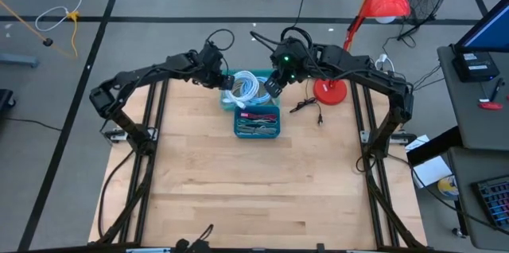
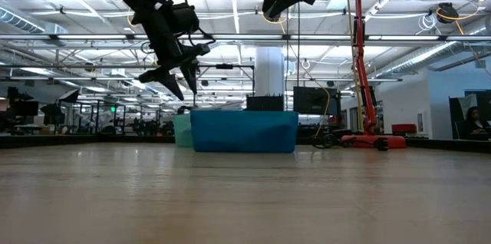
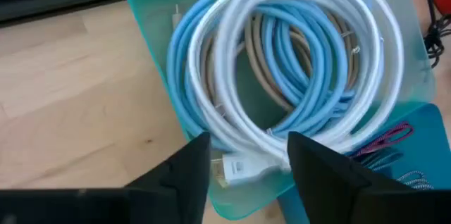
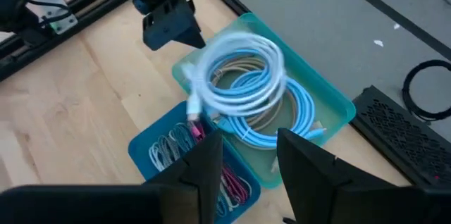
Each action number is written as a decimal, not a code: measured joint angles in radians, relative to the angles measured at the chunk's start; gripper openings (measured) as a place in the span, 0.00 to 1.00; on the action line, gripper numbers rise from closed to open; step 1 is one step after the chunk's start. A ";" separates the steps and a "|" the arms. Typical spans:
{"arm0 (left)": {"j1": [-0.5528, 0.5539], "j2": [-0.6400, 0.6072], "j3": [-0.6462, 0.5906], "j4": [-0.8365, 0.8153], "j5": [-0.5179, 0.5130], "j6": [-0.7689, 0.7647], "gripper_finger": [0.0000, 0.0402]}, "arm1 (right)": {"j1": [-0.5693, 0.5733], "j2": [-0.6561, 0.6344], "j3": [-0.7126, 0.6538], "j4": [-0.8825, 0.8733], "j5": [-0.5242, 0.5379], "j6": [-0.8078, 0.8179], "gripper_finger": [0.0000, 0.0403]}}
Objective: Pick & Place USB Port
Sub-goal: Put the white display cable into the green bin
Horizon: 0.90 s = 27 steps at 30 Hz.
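Cables [image 3: 282, 76] coiled in teal tray [image 1: 227, 98] at worktop's twelve o'clock; lower spread left gripper [image 3: 246, 157] squarely astride white plug [image 3: 243, 169], right gripper [image 4: 246, 157] spread, empty above.

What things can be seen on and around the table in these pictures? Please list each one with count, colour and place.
teal bin: one, pale teal, far middle of the table, beside the blue bin
coiled cables: several, white, light blue and beige, lying in the teal bin
blue bin: one, blue, next to the teal bin, nearer the table's middle
thin cables: several, grey and pink, inside the blue bin
desk lamp: one, red, far right part of the table
table: one, light wood
left gripper: one, dark, open, above the teal bin
right gripper: one, dark, open, above the bins
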 joint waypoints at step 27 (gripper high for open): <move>-0.085 0.000 0.002 0.297 0.299 0.093 0.01 | 0.009 0.000 0.000 0.027 -0.019 0.017 0.31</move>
